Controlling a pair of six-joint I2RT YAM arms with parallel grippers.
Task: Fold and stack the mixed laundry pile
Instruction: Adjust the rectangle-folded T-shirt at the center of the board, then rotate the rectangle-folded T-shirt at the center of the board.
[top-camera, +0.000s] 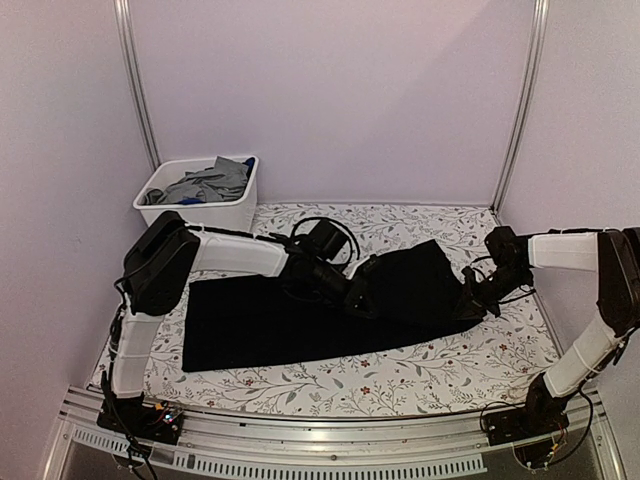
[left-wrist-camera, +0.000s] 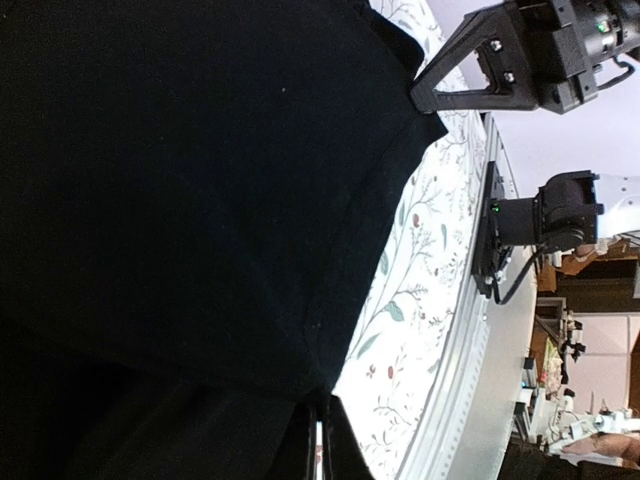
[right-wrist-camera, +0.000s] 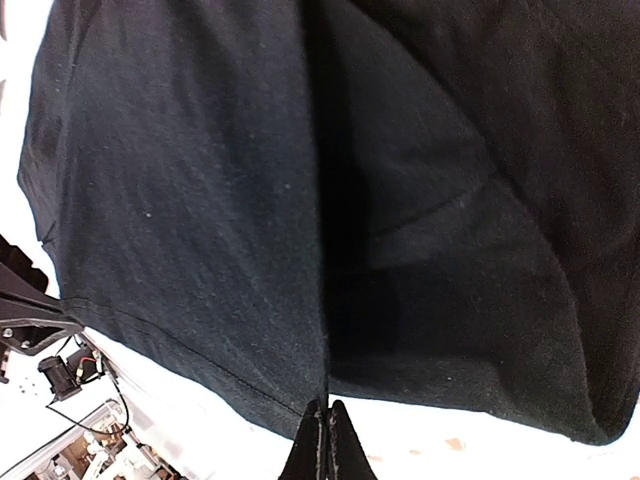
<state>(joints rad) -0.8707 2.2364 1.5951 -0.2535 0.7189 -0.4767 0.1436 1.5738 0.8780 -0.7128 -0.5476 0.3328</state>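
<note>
While the black cotton T-shirt (top-camera: 270, 325) lies spread across the middle of the floral-printed table (top-camera: 400, 385), its right part is bunched and raised a little between the two grippers. The left gripper (top-camera: 362, 298) sits near the shirt's centre, its jaws pressed together on a gathered fold of the black fabric. The right gripper (top-camera: 480, 300) is at the shirt's right edge, jaws likewise closed tight on the hem, with a crease running up from the fingertips in the right wrist view. The white-sleeved left arm (top-camera: 235, 255) stretches low over the shirt's far edge and hides part of it, and a looped black cable (top-camera: 325, 228) arches above that arm's wrist. In the far left corner, well apart from the shirt, stands a white rectangular plastic bin (top-camera: 215, 213). It holds a crumpled grey cloth garment (top-camera: 205, 185), with a bright blue garment (top-camera: 247, 161) showing at its back right corner. A ribbed metal rail (top-camera: 330, 440) runs along the near edge of the table, between the arm bases.
</note>
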